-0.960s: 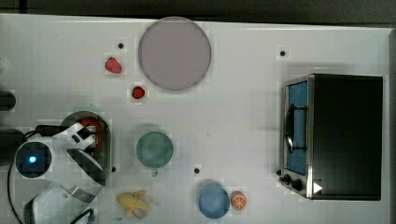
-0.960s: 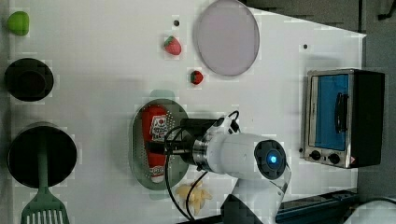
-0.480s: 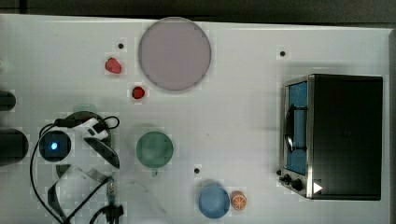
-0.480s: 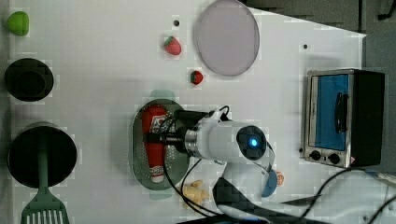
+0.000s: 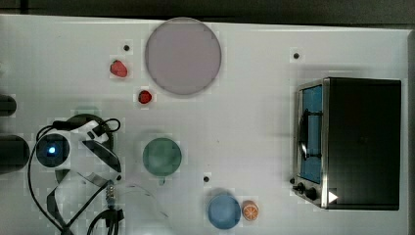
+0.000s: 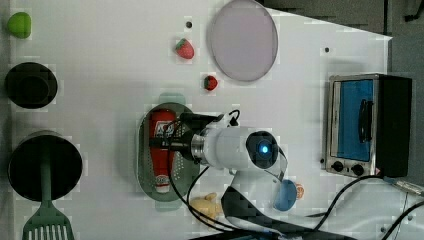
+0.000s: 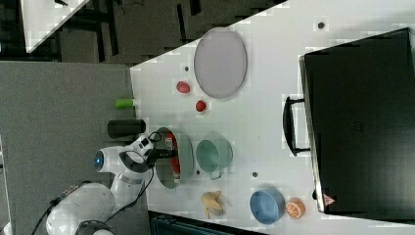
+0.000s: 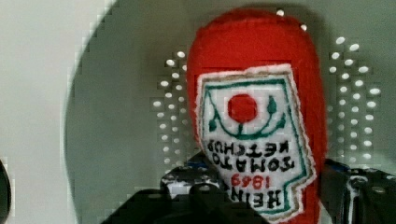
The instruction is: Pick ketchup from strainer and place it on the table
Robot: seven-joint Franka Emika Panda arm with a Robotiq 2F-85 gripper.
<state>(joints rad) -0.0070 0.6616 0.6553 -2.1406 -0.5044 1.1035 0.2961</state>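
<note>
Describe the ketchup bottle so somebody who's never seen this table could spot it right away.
In the left view, find the pale green oval strainer on the white table, left of the toaster oven. The ketchup lies lengthwise inside it, under the robot's gripper. Unlike the small round strawberries nearby, it is long and red with a white cap and a white printed label.

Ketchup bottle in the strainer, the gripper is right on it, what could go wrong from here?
The gripper straddles the ketchup low on its label, so a soft bottle held off-centre might tip or slip when lifted. The strainer looks light and could drag along. The green cup stands nearby, so a careless set-down on the table might knock it.
</note>
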